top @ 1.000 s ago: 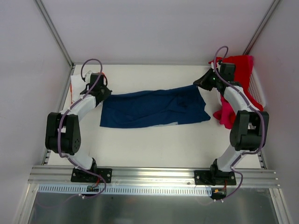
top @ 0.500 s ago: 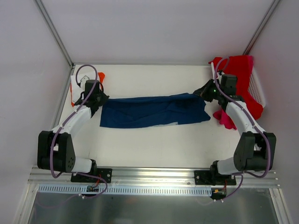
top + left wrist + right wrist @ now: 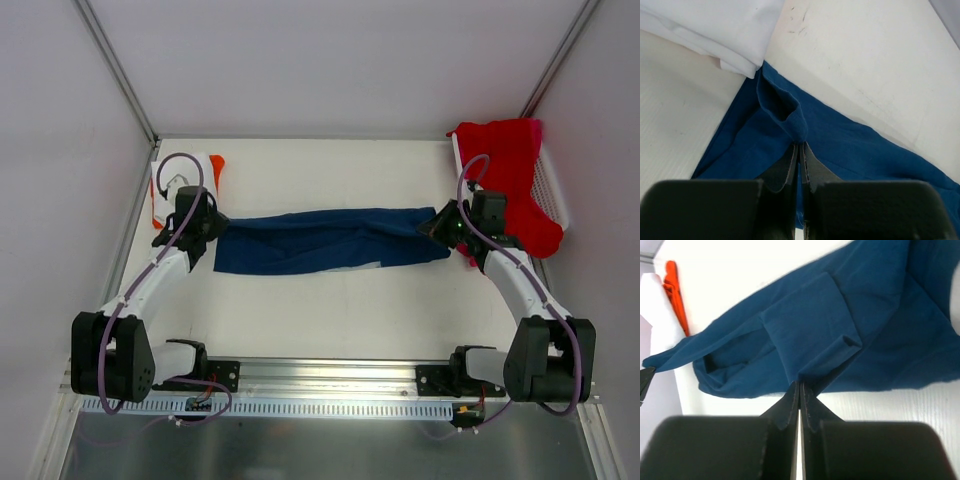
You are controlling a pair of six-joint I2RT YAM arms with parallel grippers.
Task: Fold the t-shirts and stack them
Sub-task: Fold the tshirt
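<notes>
Top view. The navy shirt [image 3: 320, 240] lies mid-desk as a long band running left to right, its far edge lifted and doubled toward me. My left claw [image 3: 205, 230] is at its left end and my right claw [image 3: 441, 225] at its right end. A white shirt [image 3: 180, 182] with an orange shirt [image 3: 216, 163] sits at the far left. A red shirt [image 3: 510, 165] is draped over the basket [image 3: 552, 190] at the far right. The desk [image 3: 320, 310] is bare nearer me.

Left wrist view. The fingers are pressed together on a pinched ridge of navy cloth, with no gap showing. The white shirt lies just beyond the navy corner and seems to touch it.

Right wrist view. This claw is likewise clamped on a fold of the navy shirt, with a sleeve flap doubled over just ahead of the tips. The band sags between the two grips.

Judgement: this is a lengthwise fold in progress.
- Move both grips toward me at the same pace and height so the carried edge lands parallel to the near hem.
- Hold light tension across the span to take out the sag.
- Watch that the left corner does not drag the white shirt along.
- Lower before letting go.
</notes>
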